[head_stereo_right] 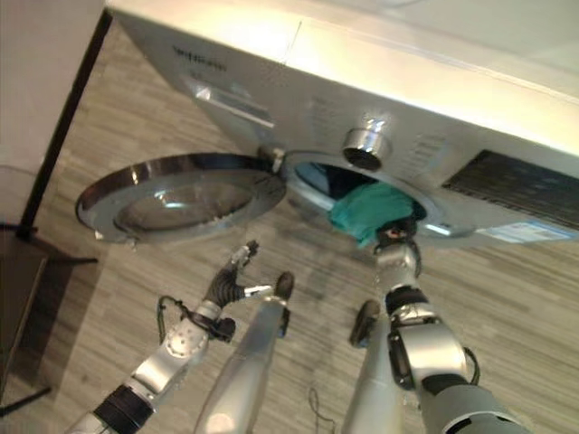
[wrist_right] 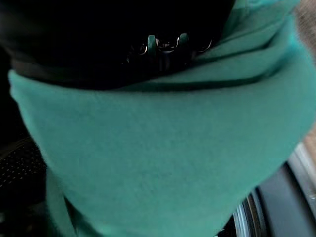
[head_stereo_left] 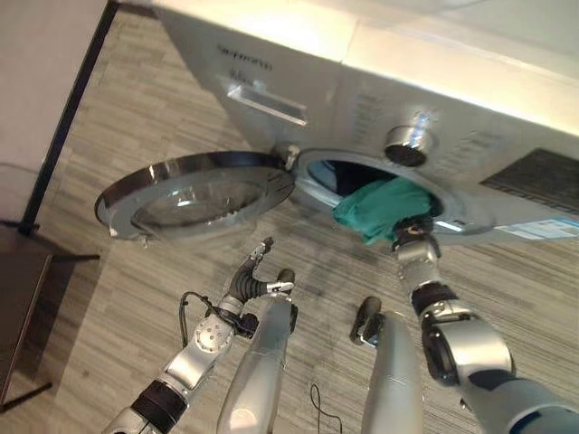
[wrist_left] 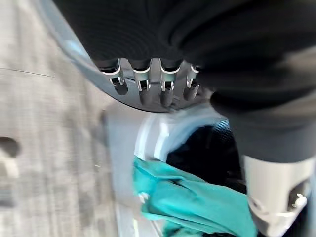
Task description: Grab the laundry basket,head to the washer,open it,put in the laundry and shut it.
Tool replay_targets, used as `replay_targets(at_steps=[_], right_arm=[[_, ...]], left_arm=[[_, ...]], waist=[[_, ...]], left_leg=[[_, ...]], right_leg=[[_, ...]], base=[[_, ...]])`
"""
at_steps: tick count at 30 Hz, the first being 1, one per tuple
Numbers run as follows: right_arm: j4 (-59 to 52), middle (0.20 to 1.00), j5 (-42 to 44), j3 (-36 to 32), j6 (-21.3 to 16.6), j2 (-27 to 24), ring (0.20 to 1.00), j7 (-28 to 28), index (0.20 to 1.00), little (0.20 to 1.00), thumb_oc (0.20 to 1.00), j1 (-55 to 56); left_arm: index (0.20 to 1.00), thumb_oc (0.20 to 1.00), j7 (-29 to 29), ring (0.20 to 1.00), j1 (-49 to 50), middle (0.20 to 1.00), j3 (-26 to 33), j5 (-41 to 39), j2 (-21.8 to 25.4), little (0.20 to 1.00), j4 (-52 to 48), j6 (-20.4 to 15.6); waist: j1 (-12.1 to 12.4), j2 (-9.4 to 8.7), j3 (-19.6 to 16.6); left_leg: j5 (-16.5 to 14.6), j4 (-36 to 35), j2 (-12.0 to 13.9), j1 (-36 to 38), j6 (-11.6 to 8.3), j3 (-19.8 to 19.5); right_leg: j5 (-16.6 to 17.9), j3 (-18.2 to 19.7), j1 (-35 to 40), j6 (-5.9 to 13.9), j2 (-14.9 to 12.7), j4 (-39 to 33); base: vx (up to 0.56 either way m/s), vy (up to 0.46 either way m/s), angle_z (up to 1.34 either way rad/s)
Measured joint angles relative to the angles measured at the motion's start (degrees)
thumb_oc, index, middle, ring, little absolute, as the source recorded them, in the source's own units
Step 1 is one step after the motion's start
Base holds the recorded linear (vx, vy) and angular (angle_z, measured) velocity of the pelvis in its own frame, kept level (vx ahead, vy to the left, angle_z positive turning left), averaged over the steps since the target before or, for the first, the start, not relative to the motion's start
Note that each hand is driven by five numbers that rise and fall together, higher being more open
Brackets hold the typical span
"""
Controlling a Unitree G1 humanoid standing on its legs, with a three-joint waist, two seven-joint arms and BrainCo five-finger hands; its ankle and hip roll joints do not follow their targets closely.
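**Teal cloth half over the drum mouth, right hand behind it**

Washer (head_stereo_left: 389,81) stands with its door (head_stereo_left: 194,194) swung wide open, off to the far side of the left hand. The laundry, a teal cloth (head_stereo_left: 375,210), hangs bunched across the lower lip of the drum opening (head_stereo_left: 348,174): part inside the dark drum, part spilling out over the rim toward the floor (head_stereo_left: 136,117).

Right hand (head_stereo_left: 412,226) is pushed up against the underside of the cloth, right at the opening. In its own wrist view the cloth (wrist_right: 163,163) lies just ahead of the fingers (wrist_right: 168,44), which show as a short row against the dark cover. They are curled into the fabric, not only pressing flat against it.

Left hand (head_stereo_left: 258,271) hangs low, well apart from the cloth and short of the door, fingers (wrist_left: 143,89) loosely straight and holding nothing. Past them its wrist view shows the door rim, the drum opening and the cloth (wrist_left: 192,202).

Judgement: loading step is partly done. To finish it well, drive the cloth deeper, past the rim and the grey door seal, and sweep up the drooping fold below the hand so nothing trails outside. Let go only once the bundle sits inside the drum. Pull the right hand straight back out, check the lip for stray fabric, then bring the door round. A pinched fold would stop the door latching.
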Motion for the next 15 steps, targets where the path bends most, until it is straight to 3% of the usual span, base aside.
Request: replay_targets(at_steps=[5, 10, 11, 15], right_arm=[[0.08, 0.2, 5.56, -3.68, -2.79, -0.74, 0.2, -1.35, 0.2, 0.2, 0.2, -5.15], [-0.01, 0.2, 8.43, -7.39, -6.26, -3.62, 0.2, -3.0, 0.2, 0.2, 0.2, -11.58], [0.02, 0.2, 8.54, -7.8, -6.59, -5.08, 0.2, -3.71, 0.2, 0.2, 0.2, -12.06], [-1.63, 0.2, 8.81, -7.74, -8.36, -18.63, 0.2, -7.9, 0.2, 0.2, 0.2, -16.94]], left_arm=[[1.0, 1.0, 1.47, 1.0, 0.31, 1.0, -0.64, -0.55, 0.99, 1.0, -1.69, -0.21], [1.0, 1.0, 2.06, 1.0, -0.36, 1.0, -0.75, -0.54, 1.6, 1.0, -3.97, -2.08], [1.0, 1.0, 2.12, 1.0, -0.66, 1.0, -0.97, -0.54, 1.79, 1.0, -4.21, -2.14], [1.0, 1.0, 2.63, 1.0, -0.59, 1.0, -0.96, -0.55, 2.14, 1.0, -6.47, -2.58]], waist=[[3.01, 1.31, 0.82], [4.99, 2.36, 0.95], [5.67, 2.37, 0.95], [7.53, 2.73, 0.79]], left_leg=[[0.07, 0.78, -1.97, -2.9, -0.08, -1.87], [1.01, 1.24, -3.73, -7.0, -1.59, -4.84], [1.05, 1.18, -3.78, -7.39, -1.66, -4.87], [1.18, 1.61, -5.4, -9.47, -1.85, -5.19]], right_leg=[[-2.06, -1.75, -2.25, -0.58, -2.15, 2.96], [-3.55, -4.69, -5.26, -1.26, -4.74, 5.25], [-3.84, -4.78, -5.33, -1.29, -4.75, 5.41], [-4.77, -5.06, -6.78, -0.72, -6.21, 6.48]], base=[[0.04, -0.041, 0.33], [0.06, -0.052, 0.34], [0.07, -0.066, 0.2], [0.07, -0.066, 0.2]])
